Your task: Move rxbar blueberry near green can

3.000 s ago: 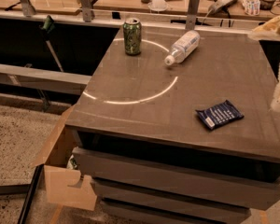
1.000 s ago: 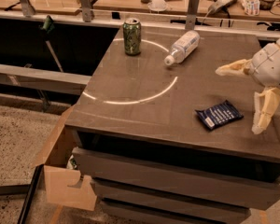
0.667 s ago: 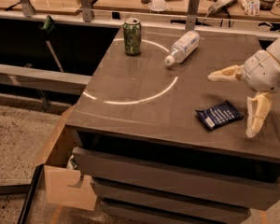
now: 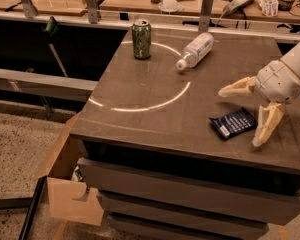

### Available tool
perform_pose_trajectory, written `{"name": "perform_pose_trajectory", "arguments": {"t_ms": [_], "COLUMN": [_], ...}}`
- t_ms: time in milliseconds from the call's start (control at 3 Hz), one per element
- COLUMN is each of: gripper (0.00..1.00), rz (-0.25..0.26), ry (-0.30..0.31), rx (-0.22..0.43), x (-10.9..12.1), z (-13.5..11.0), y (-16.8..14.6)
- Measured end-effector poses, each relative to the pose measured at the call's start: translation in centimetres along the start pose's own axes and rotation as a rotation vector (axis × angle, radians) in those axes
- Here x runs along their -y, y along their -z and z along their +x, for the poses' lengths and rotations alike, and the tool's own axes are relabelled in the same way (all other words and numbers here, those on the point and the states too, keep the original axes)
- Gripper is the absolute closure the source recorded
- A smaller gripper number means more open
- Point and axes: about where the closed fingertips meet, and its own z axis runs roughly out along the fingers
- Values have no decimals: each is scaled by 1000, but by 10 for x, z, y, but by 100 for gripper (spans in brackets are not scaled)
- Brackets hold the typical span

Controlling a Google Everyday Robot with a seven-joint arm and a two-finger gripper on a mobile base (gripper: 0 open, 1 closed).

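The rxbar blueberry (image 4: 233,123), a flat dark navy wrapper with white lettering, lies on the grey table (image 4: 155,119) near its front right corner. The green can (image 4: 141,39) stands upright at the table's far left. My gripper (image 4: 241,117) comes in from the right, just above the bar. It is open: one cream finger (image 4: 237,88) points left beyond the bar and the other (image 4: 266,126) hangs down at the bar's right end. The bar lies between them, not held.
A clear plastic bottle (image 4: 195,50) with a white label lies on its side right of the can. A bright arc of light (image 4: 150,101) crosses the tabletop. An open cardboard box (image 4: 65,184) sits on the floor at the left. A cluttered bench runs behind.
My gripper has come in from the right edge, moved left and lowered, so its open fingers now straddle the bar. The bar, can and bottle have not moved.
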Motion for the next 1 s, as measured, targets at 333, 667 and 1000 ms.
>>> {"name": "perform_pose_trajectory", "arguments": {"t_ms": [333,667,1000], "gripper": [40,72,94], "rz": [-8,-7,12], "ry": [-5,-41,-60], "rx": [20,41,59], "x": [1,4,6], "z": [3,2,-1], "y": [-4,-5,-2]}}
